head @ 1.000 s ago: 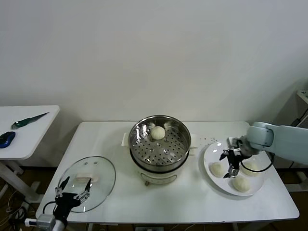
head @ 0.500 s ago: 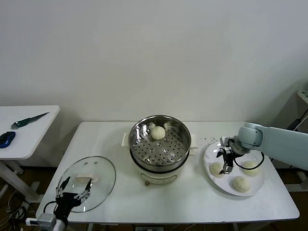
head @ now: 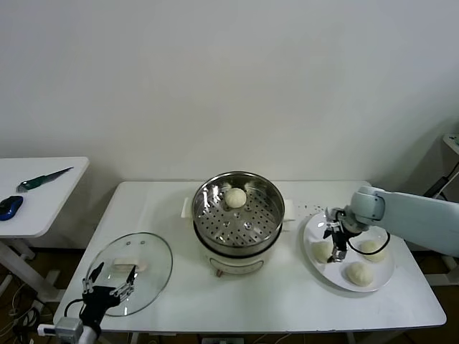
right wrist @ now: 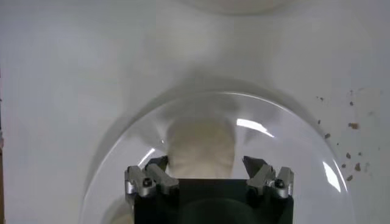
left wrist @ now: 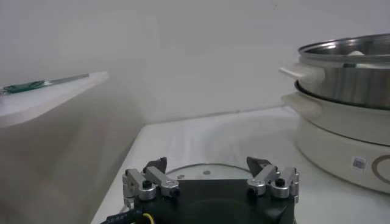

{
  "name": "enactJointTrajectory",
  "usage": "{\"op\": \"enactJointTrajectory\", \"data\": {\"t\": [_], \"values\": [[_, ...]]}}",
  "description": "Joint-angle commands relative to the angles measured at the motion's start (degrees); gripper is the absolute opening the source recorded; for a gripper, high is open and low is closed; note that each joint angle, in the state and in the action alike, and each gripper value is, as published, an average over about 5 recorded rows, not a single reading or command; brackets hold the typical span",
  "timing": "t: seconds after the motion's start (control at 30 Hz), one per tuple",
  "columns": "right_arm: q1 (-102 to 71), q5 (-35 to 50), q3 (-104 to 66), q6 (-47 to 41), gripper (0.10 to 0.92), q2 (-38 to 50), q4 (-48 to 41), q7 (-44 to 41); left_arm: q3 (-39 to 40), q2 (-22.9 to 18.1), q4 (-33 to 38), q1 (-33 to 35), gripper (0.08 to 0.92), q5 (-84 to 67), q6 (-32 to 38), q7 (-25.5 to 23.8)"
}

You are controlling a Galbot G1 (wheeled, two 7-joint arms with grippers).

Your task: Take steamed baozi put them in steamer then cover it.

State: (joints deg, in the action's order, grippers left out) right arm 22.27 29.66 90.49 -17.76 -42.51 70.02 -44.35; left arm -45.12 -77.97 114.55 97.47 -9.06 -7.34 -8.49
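Grip: my right end effector [head: 337, 242] straddles the plate's left baozi [head: 320, 251], fingers spread.
Tip: I'd squeeze gently, centred.

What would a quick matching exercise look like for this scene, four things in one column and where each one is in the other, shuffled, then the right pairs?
Things:
1. glass cover
2. steamer
3. white plate
4. right end effector

Places:
A. middle of the table, one baozi inside
B. over the plate's left bun
C. flat on the table's left end
D. table's right end, bearing three buns

Pairs: 1-C, 2-A, 3-D, 4-B
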Motion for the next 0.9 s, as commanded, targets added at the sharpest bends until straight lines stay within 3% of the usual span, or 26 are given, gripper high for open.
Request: {"op": "enactJointTrajectory", "data": {"t": [0.03,0.33,0.5,0.7,0.9], "values": [[-0.5,-0.3,-0.4,-0.1,0.712,-0.6,-1.1,-0.2,0.0,0.0,0.0,0.0,0.823,0.0,0.0,0.0],[3.0,0.0,0.7,1.2,0.662,0.3,0.2,-1.8,0.0,-0.1,0.1,0.0,0.823,0.0,-0.1,0.0],[16.4,2.5,8.0,4.3,0.662,1.3,1.4,-6.4,-0.1,-0.1,0.1,-0.1,0.823,0.0,-0.2,0.0],[37.9,10.4,16.6,8.4,0.662,-0.6,2.0,-14.0,0.0,0.0,0.5,-0.2,0.823,0.0,-0.6,0.0],[52.7,22.5,18.7,8.1,0.662,-8.4,3.5,-17.3,0.3,0.4,1.1,-0.3,0.823,0.1,-1.0,-0.1]]}}
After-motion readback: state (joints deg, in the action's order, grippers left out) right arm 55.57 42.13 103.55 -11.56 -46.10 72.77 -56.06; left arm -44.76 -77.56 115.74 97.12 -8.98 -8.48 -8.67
